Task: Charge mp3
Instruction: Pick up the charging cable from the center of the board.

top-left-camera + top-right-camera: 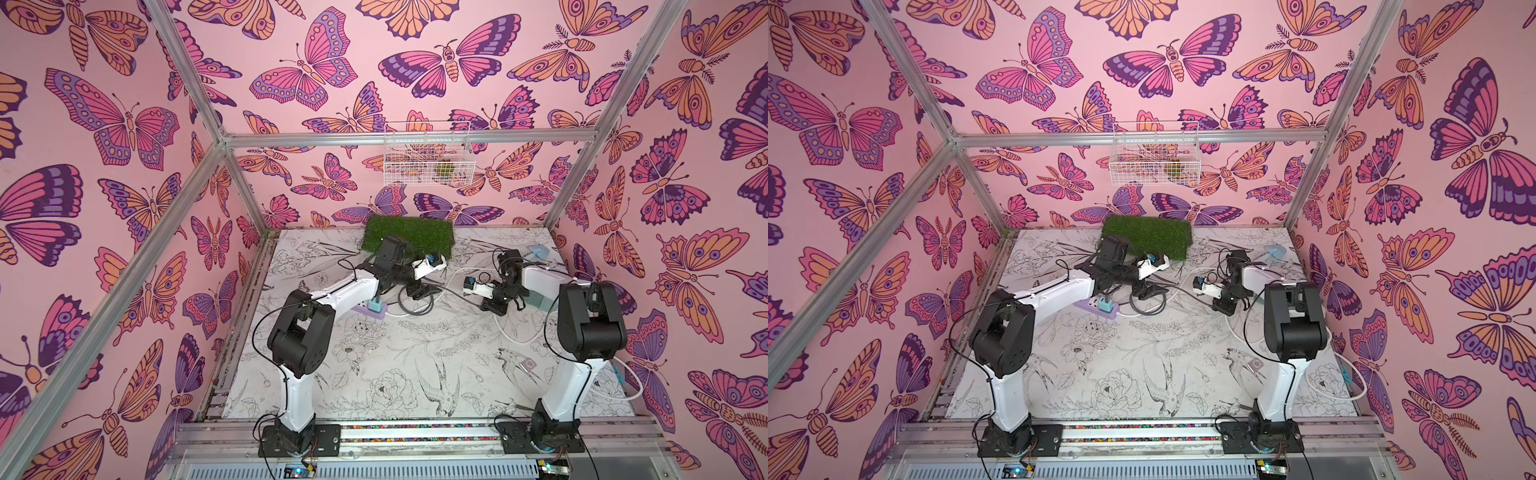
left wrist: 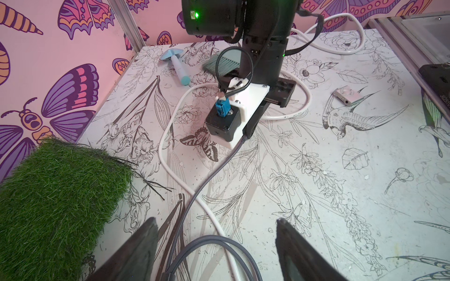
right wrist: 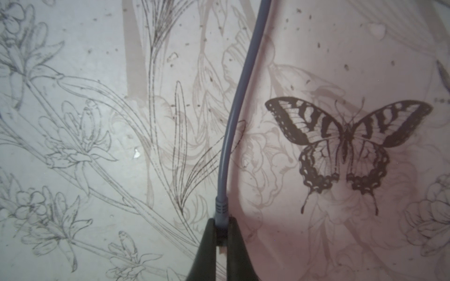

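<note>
Right wrist view: right claw (image 3: 221, 239) pinched onto the grey cable (image 3: 233, 116) plug. Left claw (image 2: 216, 245) wide open, empty. Pink mp3 (image 2: 347, 95) sits unplugged, so most's left.

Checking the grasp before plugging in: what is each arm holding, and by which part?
The right gripper holds the grey cable by its plug end. The left gripper is open, holding nothing.

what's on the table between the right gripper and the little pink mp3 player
In the left wrist view, only a loop of thick white cable crosses between the right gripper and the small pink mp3 player; otherwise bare printed tabletop.
</note>
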`<action>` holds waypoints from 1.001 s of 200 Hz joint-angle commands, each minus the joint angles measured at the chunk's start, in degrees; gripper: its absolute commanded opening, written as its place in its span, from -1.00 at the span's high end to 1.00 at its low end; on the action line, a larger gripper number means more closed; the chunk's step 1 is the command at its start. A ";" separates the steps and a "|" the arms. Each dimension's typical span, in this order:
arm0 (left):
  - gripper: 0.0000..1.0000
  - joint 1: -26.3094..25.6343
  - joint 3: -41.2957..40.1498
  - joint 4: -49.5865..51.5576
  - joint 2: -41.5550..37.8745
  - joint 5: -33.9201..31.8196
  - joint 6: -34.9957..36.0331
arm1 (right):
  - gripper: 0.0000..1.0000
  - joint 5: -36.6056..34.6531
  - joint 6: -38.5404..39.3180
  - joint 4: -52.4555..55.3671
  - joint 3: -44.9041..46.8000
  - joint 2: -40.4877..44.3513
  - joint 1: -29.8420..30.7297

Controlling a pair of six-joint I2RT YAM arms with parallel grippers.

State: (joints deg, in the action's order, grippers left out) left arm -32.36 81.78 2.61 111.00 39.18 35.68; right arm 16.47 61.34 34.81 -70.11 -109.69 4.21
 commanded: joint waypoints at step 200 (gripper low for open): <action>-0.17 -2.73 -11.56 -18.86 -8.11 18.66 -13.66 | 1.00 22.36 5.63 18.91 -9.63 21.97 10.96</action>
State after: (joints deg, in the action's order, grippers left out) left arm -34.24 70.43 -15.42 101.82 56.31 21.93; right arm 36.99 66.48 51.42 -79.11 -89.95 14.39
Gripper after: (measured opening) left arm 0.609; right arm 0.097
